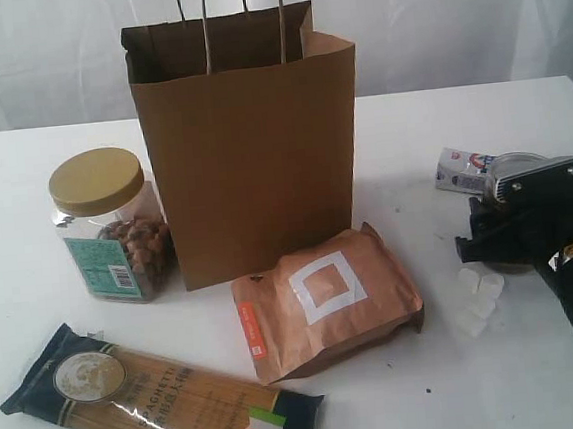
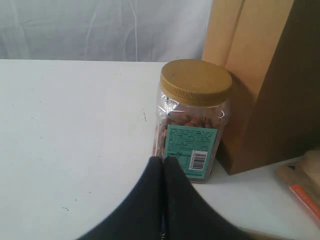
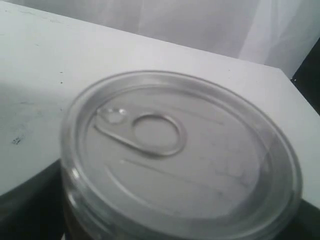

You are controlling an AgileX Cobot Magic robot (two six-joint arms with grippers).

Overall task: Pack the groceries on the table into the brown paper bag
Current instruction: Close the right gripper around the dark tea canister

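White table (image 1: 24,197), pale curtain behind. Bag (image 1: 251,157) stands upright mid-table, with the nut jar (image 1: 112,225) just beside it and the spaghetti (image 1: 151,392) and pouch (image 1: 324,301) in front. My right gripper (image 1: 514,230) is at the dark jar (image 1: 518,166), marshmallows (image 1: 478,298) close by.

Left wrist: my left gripper (image 2: 162,165) is pressed together, empty, facing the nut jar.

Right wrist: the lid (image 3: 180,155) fills the view. Whether my jaws clamp the jar I cannot tell. A shallow hold could drop it on lifting, and a sweep could scatter the marshmallows.
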